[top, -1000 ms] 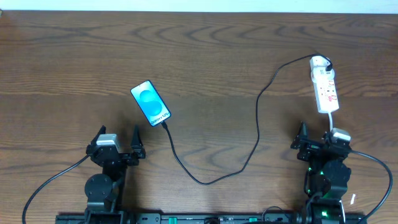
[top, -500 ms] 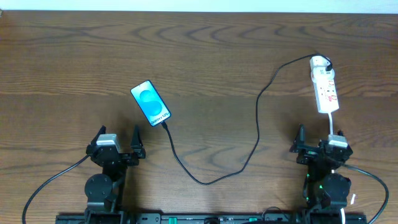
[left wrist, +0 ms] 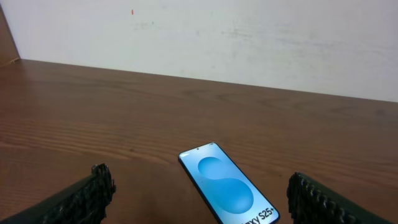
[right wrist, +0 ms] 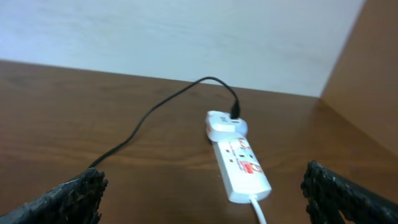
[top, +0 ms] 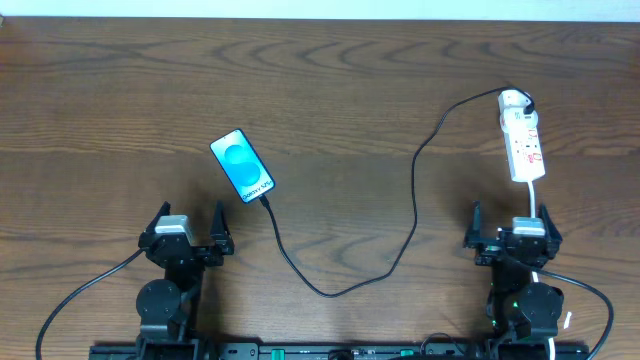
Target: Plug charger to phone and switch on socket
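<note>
The socket [top: 522, 140] lies just ahead of my right claw [top: 509, 218], long axis running away from me, that arm nearer; the phone [top: 241, 165] sits ahead of my left claw [top: 190, 218]; both claws spread, empty.

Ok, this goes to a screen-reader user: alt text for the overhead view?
A black charger cable runs across a wooden table from a blue-screened phone to a white socket strip on the right. The left gripper and right gripper sit open near the bottom edge, holding nothing.
</note>
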Controlling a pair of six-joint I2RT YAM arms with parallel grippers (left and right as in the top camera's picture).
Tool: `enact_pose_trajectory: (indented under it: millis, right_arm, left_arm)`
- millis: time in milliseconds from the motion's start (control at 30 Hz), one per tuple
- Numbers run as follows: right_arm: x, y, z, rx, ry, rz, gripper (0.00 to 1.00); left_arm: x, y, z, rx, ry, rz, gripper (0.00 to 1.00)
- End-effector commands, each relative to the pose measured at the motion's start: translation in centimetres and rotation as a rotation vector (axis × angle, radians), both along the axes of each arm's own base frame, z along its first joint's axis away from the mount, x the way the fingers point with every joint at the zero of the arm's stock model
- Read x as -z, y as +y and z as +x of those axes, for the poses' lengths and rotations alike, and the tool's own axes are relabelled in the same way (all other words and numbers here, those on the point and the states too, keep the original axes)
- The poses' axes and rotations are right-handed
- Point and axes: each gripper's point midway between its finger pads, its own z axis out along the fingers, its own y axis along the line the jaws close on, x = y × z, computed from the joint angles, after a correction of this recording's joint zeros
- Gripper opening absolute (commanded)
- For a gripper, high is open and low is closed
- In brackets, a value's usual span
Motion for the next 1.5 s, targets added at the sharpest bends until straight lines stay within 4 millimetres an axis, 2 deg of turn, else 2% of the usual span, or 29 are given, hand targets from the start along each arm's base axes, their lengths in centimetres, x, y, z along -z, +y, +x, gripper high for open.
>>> enact_pose_trajectory:
  millis: [0, 600, 800, 1467]
  right_arm:
    - [0.2, 1.4, 0.1, -0.084, 0.01, -0.083, 0.99]
    - [0.1, 0.7, 0.0, -0.038, -0.001, 0.003, 0.99]
    - [-0.1, -0.3, -0.1, 0.031, -0.02, 0.09, 0.99]
    - [-0.1, -0.4, -0.1, 0.037, -0.022, 0.1, 0.99]
  left_arm:
    - [1.7, 0.3, -0.1, -0.015, 0.052, 0.014, 0.91]
    - [1.7, 0.3, -0.1, -0.015, 0.052, 0.014, 0.91]
    - [1.7, 0.3, -0.1, -0.015, 0.052, 0.014, 0.91]
    - [1.7, 0.3, -0.1, -0.015, 0.052, 0.014, 0.91]
